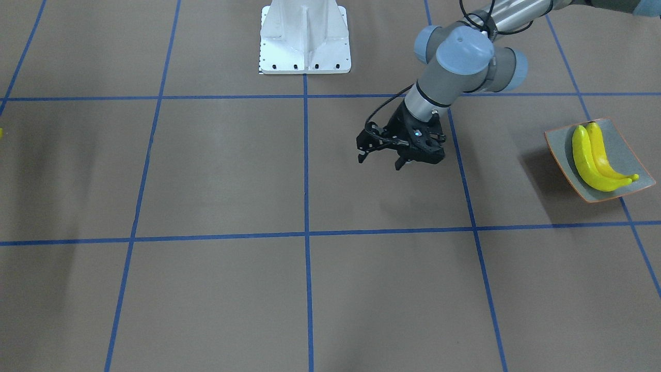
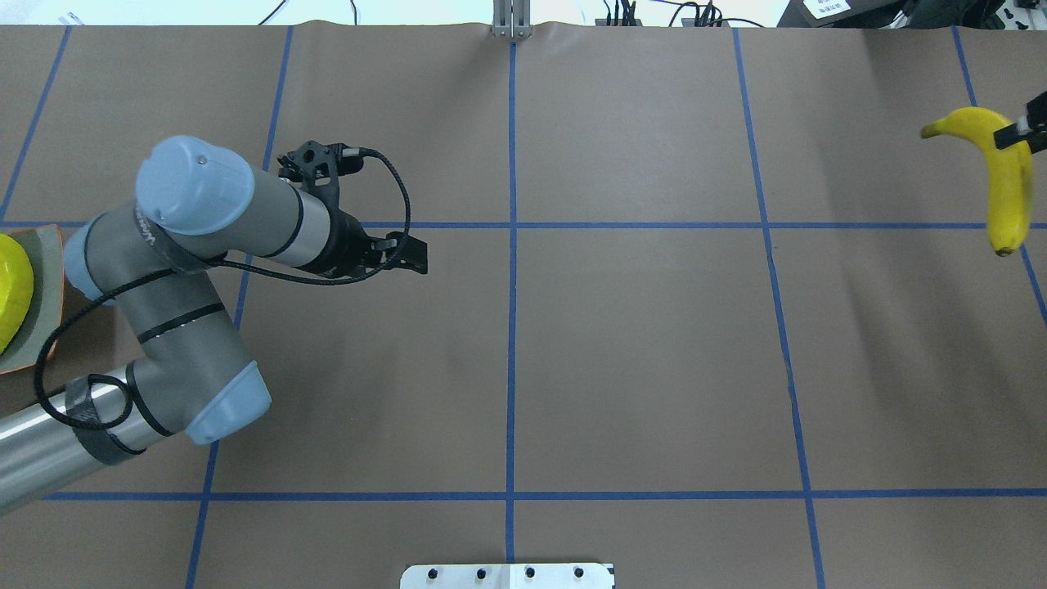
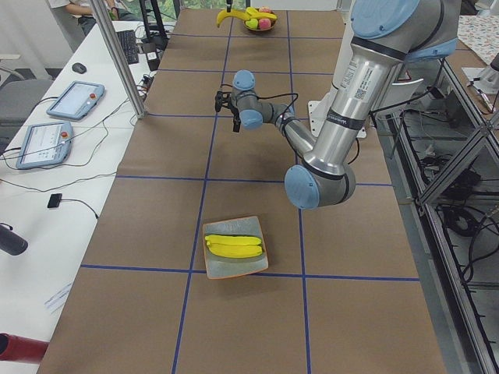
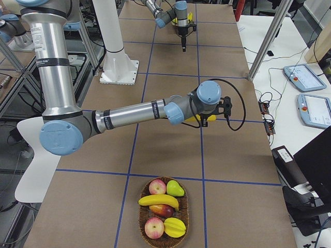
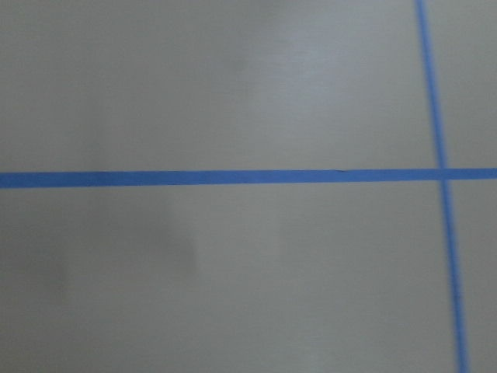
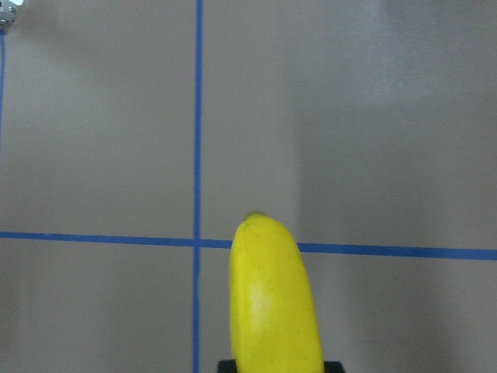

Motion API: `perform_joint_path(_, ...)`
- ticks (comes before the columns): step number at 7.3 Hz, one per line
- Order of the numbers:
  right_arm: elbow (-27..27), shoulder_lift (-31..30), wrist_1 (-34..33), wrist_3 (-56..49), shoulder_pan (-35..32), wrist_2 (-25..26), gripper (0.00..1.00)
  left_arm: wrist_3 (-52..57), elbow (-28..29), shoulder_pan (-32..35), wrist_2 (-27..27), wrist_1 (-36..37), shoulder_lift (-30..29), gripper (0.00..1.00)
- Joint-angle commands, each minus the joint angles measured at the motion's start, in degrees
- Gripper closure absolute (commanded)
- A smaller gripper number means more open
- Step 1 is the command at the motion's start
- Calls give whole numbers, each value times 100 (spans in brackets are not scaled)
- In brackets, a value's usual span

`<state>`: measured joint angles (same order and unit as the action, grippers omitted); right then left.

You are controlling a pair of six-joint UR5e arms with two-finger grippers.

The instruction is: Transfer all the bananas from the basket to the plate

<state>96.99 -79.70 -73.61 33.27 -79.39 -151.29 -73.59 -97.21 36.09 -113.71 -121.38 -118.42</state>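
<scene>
Two yellow bananas point(image 1: 594, 160) lie side by side on the grey-green plate point(image 1: 560, 144), which also shows in the exterior left view point(image 3: 234, 270). My right gripper point(image 2: 1021, 132) is shut on a third banana point(image 2: 1004, 176) and holds it in the air above the table. That banana fills the bottom of the right wrist view point(image 6: 272, 303). Another banana point(image 4: 159, 200) lies in the wicker basket point(image 4: 140, 214). My left gripper point(image 1: 380, 160) is open and empty, hovering over bare table near the middle.
The basket also holds apples point(image 4: 157, 187), a pear point(image 4: 175, 188) and another yellow fruit point(image 4: 175, 226). The white robot base point(image 1: 304, 39) stands at the table's edge. A side table holds tablets point(image 3: 74, 100) and a metal pole point(image 3: 117, 54).
</scene>
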Motion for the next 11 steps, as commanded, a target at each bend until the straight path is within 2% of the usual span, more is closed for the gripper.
perform_joint_path(1, 21, 750, 259, 1010, 930, 579, 100, -567, 105, -163, 24, -334, -538, 0)
perform_joint_path(4, 12, 1499, 268, 2206, 2055, 1327, 100, -824, 167, -225, 15, -395, -1119, 1)
perform_joint_path(6, -109, 1562, 1247, 3241, 2741, 1977, 100, -824, 263, -356, 15, -1207, -1157, 3)
perform_joint_path(7, -163, 1562, 1714, 3612, 2962, 2111, 100, -832, 412, -409, 24, -1621, -1174, 3)
perform_joint_path(9, -102, 1606, 2033, 3792, 3174, 2173, 100, -815, 518, -427, 24, -1783, -1209, 3)
perform_joint_path(11, -102, 1624, 2437, 4710, 3324, 2208, 100, -824, 938, -462, 33, -2510, -1218, 1)
